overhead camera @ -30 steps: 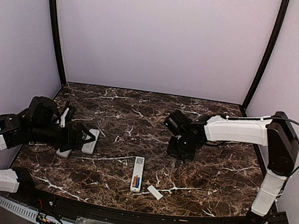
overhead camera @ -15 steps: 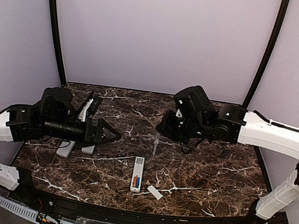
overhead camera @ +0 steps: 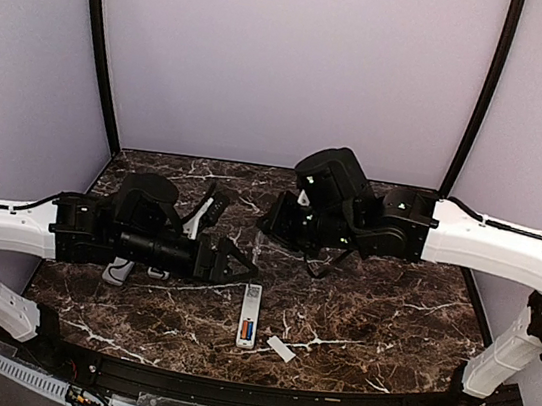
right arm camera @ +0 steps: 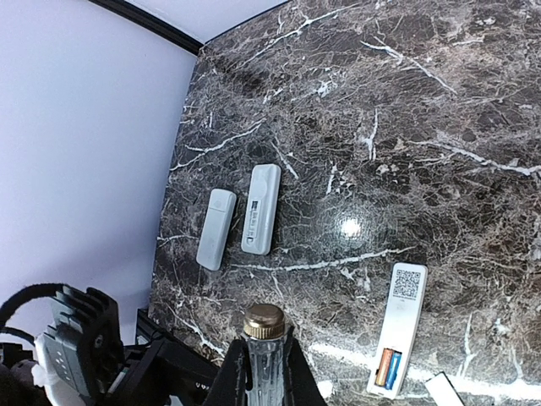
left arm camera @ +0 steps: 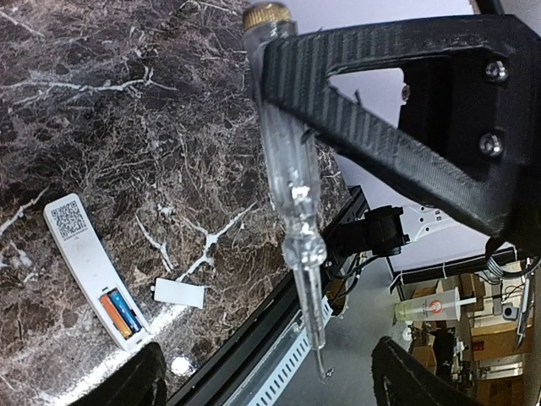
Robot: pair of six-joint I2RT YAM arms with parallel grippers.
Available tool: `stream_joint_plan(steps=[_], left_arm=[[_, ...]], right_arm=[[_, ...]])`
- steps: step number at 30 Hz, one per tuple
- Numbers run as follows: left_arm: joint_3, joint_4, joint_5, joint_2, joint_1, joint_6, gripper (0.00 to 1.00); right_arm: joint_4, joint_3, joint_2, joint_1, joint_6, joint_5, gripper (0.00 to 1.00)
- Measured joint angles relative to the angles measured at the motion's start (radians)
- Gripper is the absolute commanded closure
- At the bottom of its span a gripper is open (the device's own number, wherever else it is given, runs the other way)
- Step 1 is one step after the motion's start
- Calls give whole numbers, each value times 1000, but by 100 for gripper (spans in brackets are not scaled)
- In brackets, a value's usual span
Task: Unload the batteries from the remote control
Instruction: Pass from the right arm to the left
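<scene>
Nearest the arm bases, a small flat white rectangular cover (overhead camera: pixel 281 349) lies loose on the dark brown marble-patterned tabletop (overhead camera: pixel 387 310), just beside the near end of a slim white remote control (overhead camera: pixel 249 313). The remote lies face down with its compartment uncovered, and the two batteries (left arm camera: pixel 122 313), one orange and one blue, sit side by side inside it. Just beyond the remote's far end hangs the left gripper (left arm camera: pixel 267 364), its jaws spread wide and holding nothing. Close to it, the right gripper (right arm camera: pixel 265 372) is clamped on the brass-capped top of a clear-handled screwdriver (left arm camera: pixel 292 186), which points its metal tip down toward the tabletop. In the left wrist view that tip shows between the spread left fingers, but whether it touches them I cannot tell. Off to the left, partly under the left arm, two more pale remotes (right arm camera: pixel 215 228) (right arm camera: pixel 262 209) lie side by side, well apart from the open one
</scene>
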Motion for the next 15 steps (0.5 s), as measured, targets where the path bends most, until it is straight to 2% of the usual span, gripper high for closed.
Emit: stream_joint_plan(steps=[5,15], left_arm=[[1,11,0,23,-6,-9,36],[28,47,9,84,-6,-10,71]], right_arm=[[2,2,0,0,3,10,100],[2,2,0,0,5,16,100]])
